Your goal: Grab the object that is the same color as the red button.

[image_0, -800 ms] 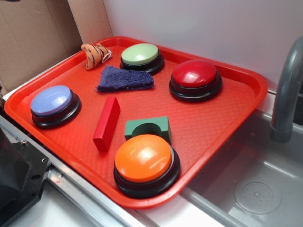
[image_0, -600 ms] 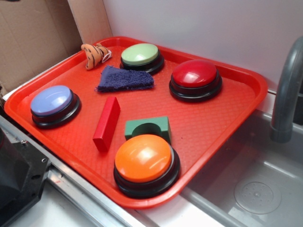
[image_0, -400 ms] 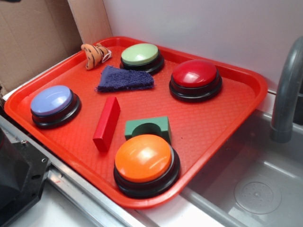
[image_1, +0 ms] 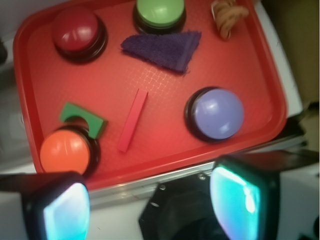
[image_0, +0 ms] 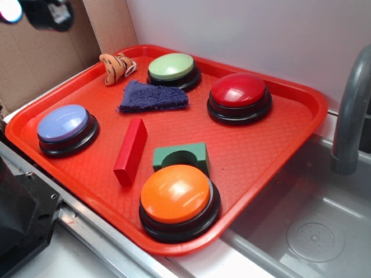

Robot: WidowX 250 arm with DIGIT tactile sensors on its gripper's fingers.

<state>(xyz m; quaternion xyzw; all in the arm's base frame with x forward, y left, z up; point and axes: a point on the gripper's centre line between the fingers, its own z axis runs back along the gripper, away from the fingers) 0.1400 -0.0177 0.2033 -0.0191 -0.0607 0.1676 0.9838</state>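
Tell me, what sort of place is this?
Probably a toy kitchen sink set up as a robot test bench: a grey faucet over a sink basin, a red tray of dome buttons, cardboard behind.

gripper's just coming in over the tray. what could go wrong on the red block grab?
1. The red block lies close beside the green arch block and orange button; jaws descending off-centre could bump them.
2. It is narrow and angled on the tray, so misaligned jaws may push it rather than grip it.
3. The gripper is far off, at the tray's near edge.
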